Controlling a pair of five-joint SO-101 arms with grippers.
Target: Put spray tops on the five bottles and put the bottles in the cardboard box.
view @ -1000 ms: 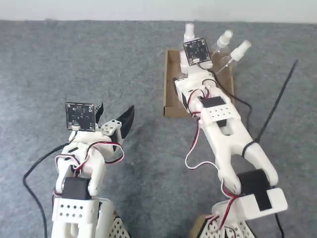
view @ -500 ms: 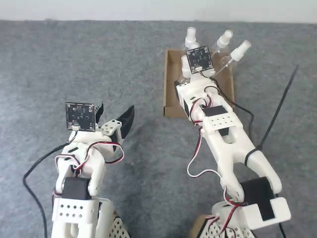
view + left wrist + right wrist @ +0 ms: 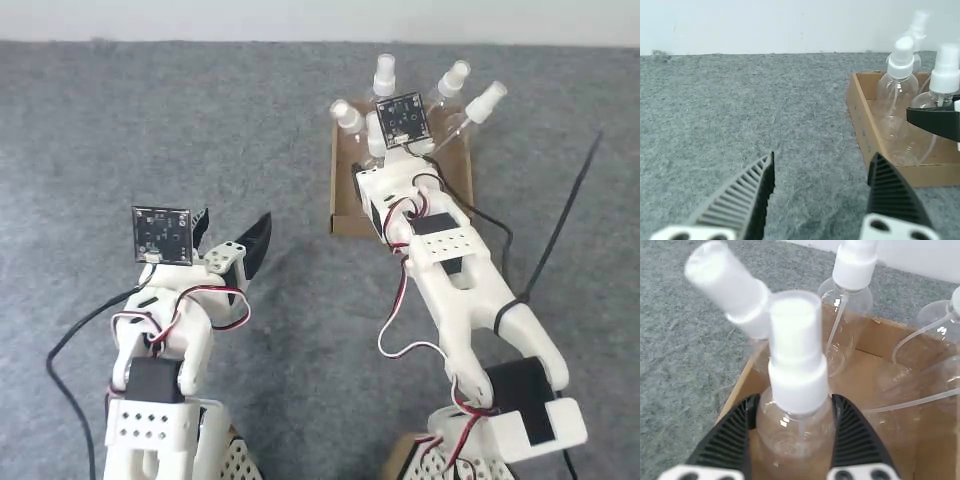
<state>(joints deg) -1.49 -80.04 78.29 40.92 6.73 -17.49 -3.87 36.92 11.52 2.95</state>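
In the right wrist view my right gripper point(image 3: 795, 405) is shut on a clear bottle point(image 3: 792, 365) with a white spray top, held upright over the cardboard box point(image 3: 875, 347). Just beyond it a second bottle point(image 3: 727, 287) leans toward the box's outer side. An upright bottle point(image 3: 854, 270) and other clear bottles point(image 3: 940, 320) stand at the back of the box. From above, white tops point(image 3: 347, 115) poke out around the right arm's camera point(image 3: 403, 118). My left gripper point(image 3: 235, 222) hangs open over the carpet, left of the box point(image 3: 343, 215), holding nothing.
Grey carpet point(image 3: 200, 120) covers the table, with a pale wall along its far edge. A black cable point(image 3: 560, 215) trails to the right of the right arm point(image 3: 450, 250). The left wrist view shows the box point(image 3: 865, 125) and one black finger point(image 3: 935, 122) of the right gripper.
The right arm stayed over the box with its bottle. A spray-topped bottle now leans out at the box's far left corner. The left arm stayed still.
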